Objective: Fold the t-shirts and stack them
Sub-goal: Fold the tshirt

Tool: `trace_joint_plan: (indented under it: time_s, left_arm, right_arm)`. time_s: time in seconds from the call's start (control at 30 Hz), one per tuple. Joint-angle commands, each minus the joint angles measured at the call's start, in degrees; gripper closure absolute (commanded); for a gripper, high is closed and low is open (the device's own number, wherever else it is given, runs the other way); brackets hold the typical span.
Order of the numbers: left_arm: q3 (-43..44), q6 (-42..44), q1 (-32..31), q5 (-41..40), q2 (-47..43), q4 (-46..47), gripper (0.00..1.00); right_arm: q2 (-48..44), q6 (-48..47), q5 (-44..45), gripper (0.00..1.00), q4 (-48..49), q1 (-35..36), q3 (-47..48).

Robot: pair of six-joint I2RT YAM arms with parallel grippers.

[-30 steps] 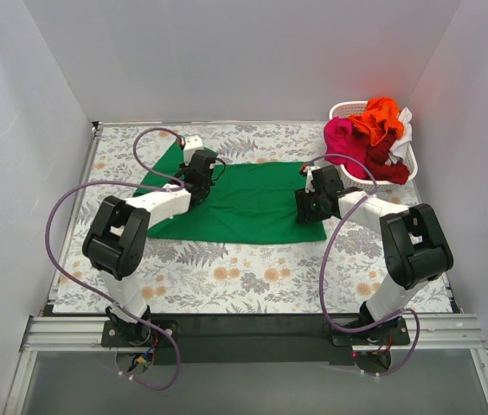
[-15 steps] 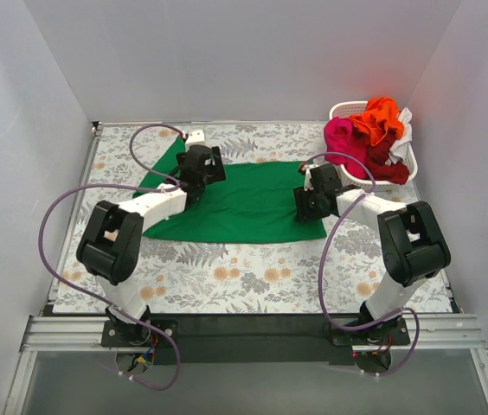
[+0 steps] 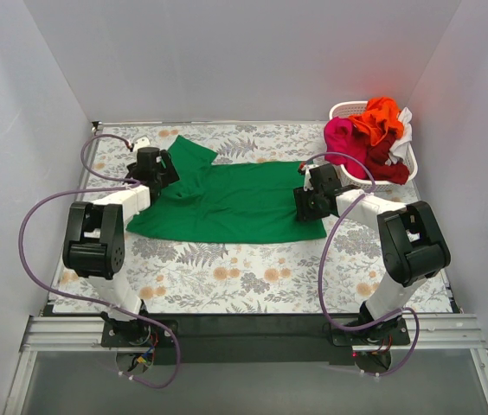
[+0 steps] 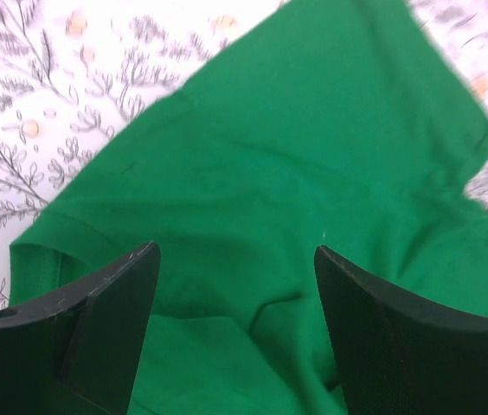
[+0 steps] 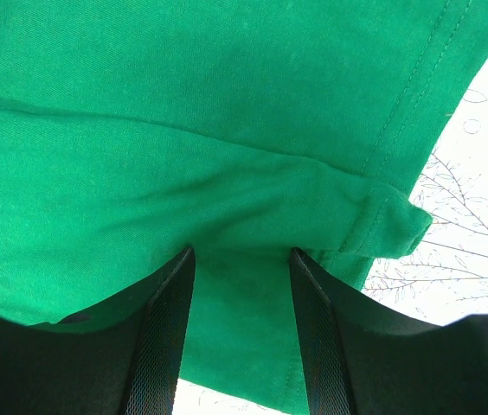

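Your L gripper (image 4: 234, 259) hangs released, fingers wide apart, over the left end of the green t-shirt (image 3: 235, 203). It lies spread on the floral table (image 3: 253, 277). Your R gripper (image 5: 240, 259) rests partly open at its right edge; 1 white basket (image 3: 341, 110) far right.

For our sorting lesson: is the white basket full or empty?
Full: the white basket is heaped above its rim with orange, pink, dark red and white t-shirts.

My right fingers (image 5: 164, 346) are cut off below, so I cannot tell if they pinch the green shirt (image 5: 183, 130); its far edge blurs in my left wrist view, and the orange shirt (image 3: 381, 117) hides most of the white shirt (image 3: 404, 121).
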Motion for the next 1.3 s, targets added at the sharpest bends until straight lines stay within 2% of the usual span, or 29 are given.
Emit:
trace_joint_plan:
  time_s: [0.0,0.27,0.4,0.5,0.63,0.77,0.97,1.13,1.27]
  left_arm:
    - [1.48,0.46,1.53,5.68,1.37,-2.75,0.34]
    - [1.48,1.34,2.06,10.42,4.01,-4.69,0.38]
    - [1.13,1.25,2.06,11.75,3.84,-4.69,0.51]
    - [0.26,0.64,2.06,11.66,3.13,-4.6,0.55]
    - [-0.89,0.11,2.06,13.24,2.26,-4.6,0.67]
    - [-2.03,-0.15,2.24,12.46,1.38,-4.43,1.0]
    - [-6.94,-0.16,2.41,10.53,-3.01,0.49,1.0]
    - [-14.24,0.11,2.5,8.76,-11.97,9.88,1.0]
    - [-18.29,0.55,2.5,6.83,-16.99,13.68,1.0]
  right_arm:
    - [1.86,-0.33,0.64,0.57,-1.89,0.43,0.37]
    - [2.13,-0.33,0.73,0.57,-2.07,0.52,0.54]
    - [2.13,-0.33,0.82,0.57,-2.07,0.61,0.37]
    - [1.95,-0.33,0.9,0.57,-2.07,0.61,0.45]
    - [1.95,-0.33,0.9,0.57,-1.98,0.52,0.45]
    - [1.78,-0.42,0.9,0.57,-2.07,0.52,0.37]
    - [1.6,-0.33,1.08,0.57,-2.07,0.52,0.19]
    - [1.69,-0.33,1.08,0.57,-2.24,0.61,0.36]
    - [1.95,-0.33,1.08,0.57,-2.42,0.52,0.37]
